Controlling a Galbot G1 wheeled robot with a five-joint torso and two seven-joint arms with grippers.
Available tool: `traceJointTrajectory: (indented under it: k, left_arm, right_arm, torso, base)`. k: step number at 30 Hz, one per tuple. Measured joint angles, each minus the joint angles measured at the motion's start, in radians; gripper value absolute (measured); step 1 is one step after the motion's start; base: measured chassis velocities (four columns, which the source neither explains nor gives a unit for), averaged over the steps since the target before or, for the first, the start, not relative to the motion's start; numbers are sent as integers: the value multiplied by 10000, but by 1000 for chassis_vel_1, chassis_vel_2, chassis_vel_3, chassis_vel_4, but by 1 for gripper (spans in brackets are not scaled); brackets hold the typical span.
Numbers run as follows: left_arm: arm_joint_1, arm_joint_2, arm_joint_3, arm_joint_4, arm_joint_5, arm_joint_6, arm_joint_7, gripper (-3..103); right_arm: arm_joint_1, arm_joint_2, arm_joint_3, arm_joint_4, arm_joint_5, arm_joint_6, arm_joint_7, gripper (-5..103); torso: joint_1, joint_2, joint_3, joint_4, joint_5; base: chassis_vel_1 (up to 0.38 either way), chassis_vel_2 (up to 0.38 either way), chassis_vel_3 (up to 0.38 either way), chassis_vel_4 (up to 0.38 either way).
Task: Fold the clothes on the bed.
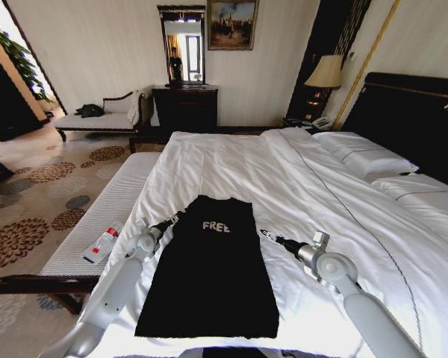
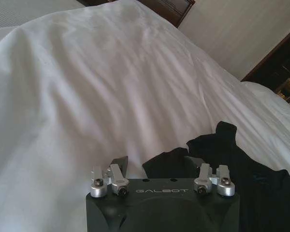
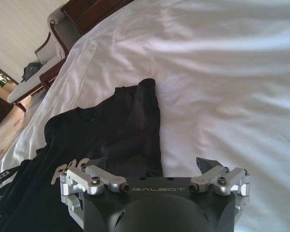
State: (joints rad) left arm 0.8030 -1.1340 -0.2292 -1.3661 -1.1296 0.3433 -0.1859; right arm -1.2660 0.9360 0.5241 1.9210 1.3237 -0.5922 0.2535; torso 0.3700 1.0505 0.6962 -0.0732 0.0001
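While both grippers gape, left gripper — right gripper — flank T-shirt.

A big white bed

A black T-shirt lies flat on its white duvet. Two white pillows sit by the dark headboard.

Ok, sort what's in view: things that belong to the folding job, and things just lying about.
Belongs to the job:
black T-shirt
bed
left end effector, open at the shirt's edge
right end effector, open beside the shirt

Just lying about:
white bench
small white and red item on it
pillows
bedside lamp
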Motion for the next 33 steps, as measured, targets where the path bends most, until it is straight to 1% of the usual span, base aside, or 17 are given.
traceJointTrajectory:
  k: [4, 8, 10, 11, 14, 15, 17, 19, 20, 21, 33]
  left_arm:
    - [-108, -60, 119, 137, 11, -5, 16, 64]
    - [-162, -157, 304, 194, 77, -21, 24, 53]
    - [-169, -178, 336, 203, 96, -25, 24, 53]
    - [-175, -198, 367, 219, 121, -29, 26, 51]
    - [-176, -230, 389, 229, 152, -41, 26, 34]
    - [-176, -230, 389, 229, 152, -41, 26, 34]
    - [-152, -238, 375, 224, 158, -69, 11, 24]
    - [-142, -248, 349, 224, 160, -81, 1, 24]
    - [-131, -271, 311, 224, 164, -99, -6, 19]
    - [-122, -289, 288, 224, 174, -112, -10, 17]
    - [-64, -261, 111, 171, 195, -193, -180, 15]
  right_arm:
    - [6, -1, 19, 3, 12, 0, 0, 100]
    - [-20, 4, 58, 25, 22, 0, 0, 100]
    - [-32, 10, 64, 28, 22, 0, 1, 100]
    - [-46, 17, 70, 32, 22, 0, 1, 100]
    - [-82, 35, 96, 42, 17, 0, 2, 100]
    - [-82, 35, 96, 42, 17, 0, 2, 100]
    - [-104, 48, 107, 47, 8, 0, 2, 100]
    - [-107, 59, 107, 47, 6, 0, 2, 100]
    - [-108, 72, 107, 46, 3, 0, 2, 100]
    - [-108, 85, 106, 44, -2, 0, 2, 100]
    - [-169, 157, 90, 42, -45, 2, 6, 100]
  torso:
    - [1, -1, 0, 0, -1]
    - [0, 0, 0, 0, -1]
    - [0, 0, 0, 0, -1]
    - [0, 0, 0, 0, -1]
    - [1, 0, 0, 0, 0]
    - [1, 0, 0, 0, 0]
    - [0, 0, 0, 0, -1]
    - [0, 0, 0, 0, -1]
    - [0, 0, 0, 0, -1]
    - [0, 0, 0, 0, -2]
    - [0, 0, 0, 0, -1]
  base:
    - [0, 0, 0, 0]
    - [0, 0, 0, 0]
    - [0, 0, 0, 0]
    - [0, 0, 0, 0]
    - [0, 0, 0, 0]
    - [0, 0, 0, 0]
    - [0, 0, 0, 0]
    - [0, 0, 0, 0]
    - [0, 0, 0, 0]
    - [0, 0, 0, 0]
    - [0, 0, 0, 0]
